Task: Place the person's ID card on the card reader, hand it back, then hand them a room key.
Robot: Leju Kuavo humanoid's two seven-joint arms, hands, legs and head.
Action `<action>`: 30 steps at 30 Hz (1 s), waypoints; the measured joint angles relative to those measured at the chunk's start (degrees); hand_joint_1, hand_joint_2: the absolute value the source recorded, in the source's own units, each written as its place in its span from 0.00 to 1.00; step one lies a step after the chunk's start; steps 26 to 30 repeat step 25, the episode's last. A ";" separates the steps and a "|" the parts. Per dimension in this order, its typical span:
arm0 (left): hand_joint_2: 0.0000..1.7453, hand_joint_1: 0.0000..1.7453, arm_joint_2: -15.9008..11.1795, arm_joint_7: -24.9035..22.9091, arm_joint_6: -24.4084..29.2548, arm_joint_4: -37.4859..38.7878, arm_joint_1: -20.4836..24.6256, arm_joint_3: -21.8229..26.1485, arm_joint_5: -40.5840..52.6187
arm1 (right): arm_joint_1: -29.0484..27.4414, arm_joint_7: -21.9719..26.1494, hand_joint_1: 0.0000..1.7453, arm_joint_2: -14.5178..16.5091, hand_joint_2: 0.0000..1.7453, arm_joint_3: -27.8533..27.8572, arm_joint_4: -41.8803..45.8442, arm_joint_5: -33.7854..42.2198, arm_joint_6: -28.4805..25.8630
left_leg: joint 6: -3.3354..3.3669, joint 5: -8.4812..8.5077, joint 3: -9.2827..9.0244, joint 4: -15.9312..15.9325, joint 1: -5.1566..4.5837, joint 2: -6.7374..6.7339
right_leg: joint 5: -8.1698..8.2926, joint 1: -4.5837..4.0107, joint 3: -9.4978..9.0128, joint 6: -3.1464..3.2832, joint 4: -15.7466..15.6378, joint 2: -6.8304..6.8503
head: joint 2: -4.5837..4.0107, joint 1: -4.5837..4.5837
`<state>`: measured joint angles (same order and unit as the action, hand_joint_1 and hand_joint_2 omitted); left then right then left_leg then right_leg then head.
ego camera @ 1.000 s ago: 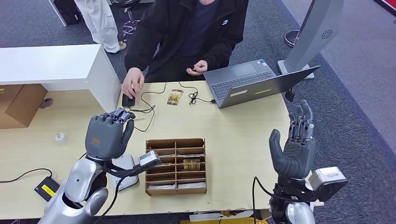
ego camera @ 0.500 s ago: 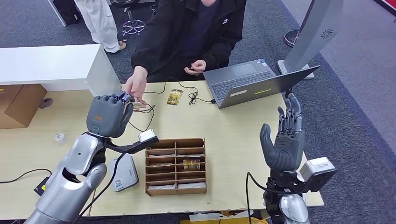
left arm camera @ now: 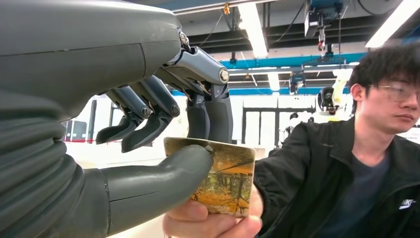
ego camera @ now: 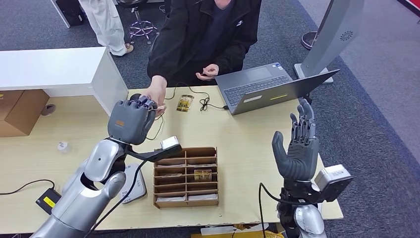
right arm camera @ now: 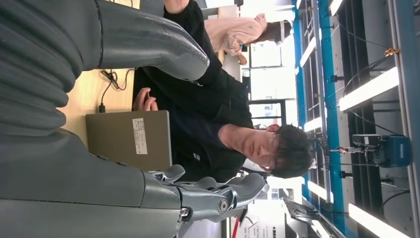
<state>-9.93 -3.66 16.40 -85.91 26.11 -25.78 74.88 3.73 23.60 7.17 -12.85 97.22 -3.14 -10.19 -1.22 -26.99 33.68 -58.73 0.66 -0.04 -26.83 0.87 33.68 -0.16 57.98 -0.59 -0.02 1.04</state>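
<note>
ID card (left arm camera: 218,181) sits pinched betw. your left hand (ego camera: 131,119) thumb and fingers, person's hand (ego camera: 154,91) gripping its far edge; right hand (ego camera: 297,148) raised, spread, holding nothing; card reader (ego camera: 131,184) lies back toward you, beside left forearm.

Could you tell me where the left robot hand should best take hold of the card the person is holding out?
Grip the card by its free upper half, thumb on one flat face, fingers on the other. The person's hand holds its lower edge, so the left robot hand should come from the side away from them.
</note>
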 joint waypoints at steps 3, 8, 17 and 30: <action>1.00 0.00 0.26 -0.07 -0.03 0.44 0.04 -0.39 -0.77 | -0.01 0.00 0.00 -0.02 1.00 0.01 0.00 0.01 -0.05 | 0.00 0.00 0.01 0.00 0.00 0.00 | 0.00 0.00 0.01 0.00 0.00 0.00 | 0.00 0.00; 1.00 0.00 0.74 -0.14 0.27 0.86 0.02 -0.74 -1.39 | -0.01 0.01 0.00 -0.04 1.00 0.02 0.00 0.07 -0.16 | 0.00 0.00 0.01 0.00 0.00 0.00 | 0.00 0.00 0.00 0.00 0.00 0.00 | 0.00 -0.01; 1.00 0.00 0.72 0.19 5.77 0.79 -2.09 -0.77 -3.68 | -0.39 -0.01 0.00 -0.33 1.00 0.02 0.00 0.10 -0.76 | 0.00 0.00 0.01 0.00 0.00 0.00 | 0.00 0.00 -0.01 0.00 0.00 0.01 | 0.00 0.00; 1.00 0.00 0.91 13.19 15.53 -4.61 -10.39 1.28 -24.27 | -1.98 0.58 0.00 -0.88 1.00 0.05 0.18 -0.03 -2.28 | 0.02 -0.06 0.03 0.01 0.00 -0.01 | -0.05 0.00 0.00 -0.03 -0.01 -0.01 | 0.00 0.00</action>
